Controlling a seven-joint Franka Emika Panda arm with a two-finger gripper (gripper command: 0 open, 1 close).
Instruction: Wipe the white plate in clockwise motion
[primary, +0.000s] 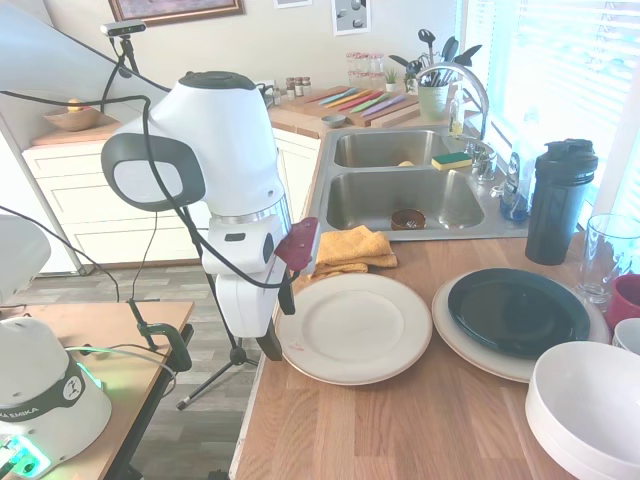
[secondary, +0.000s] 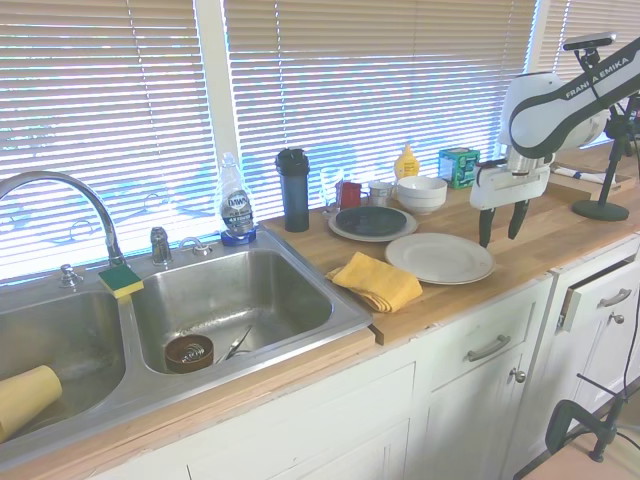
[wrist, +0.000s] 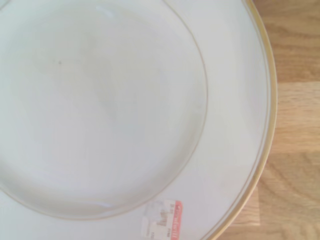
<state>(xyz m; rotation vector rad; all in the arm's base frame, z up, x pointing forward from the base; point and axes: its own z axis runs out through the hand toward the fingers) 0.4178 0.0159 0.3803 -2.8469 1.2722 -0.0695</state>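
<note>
Wiping looks not yet begun: the gripper (secondary: 503, 235) hangs spread and empty above the white plate (secondary: 439, 257) at its 3 o'clock rim, while the yellow cloth (secondary: 376, 281) lies beside the plate, unheld, at 9 o'clock.

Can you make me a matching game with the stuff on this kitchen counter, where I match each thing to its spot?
Things:
1. white plate
2. yellow cloth
3. dark green plate
4. green and yellow sponge

Spots:
A. on the sink's edge by the tap
B. stacked on another pale plate
C. empty, on the wooden counter right by the gripper
D. crumpled between the sink and the white plate

Pairs: 1-C, 2-D, 3-B, 4-A
</note>
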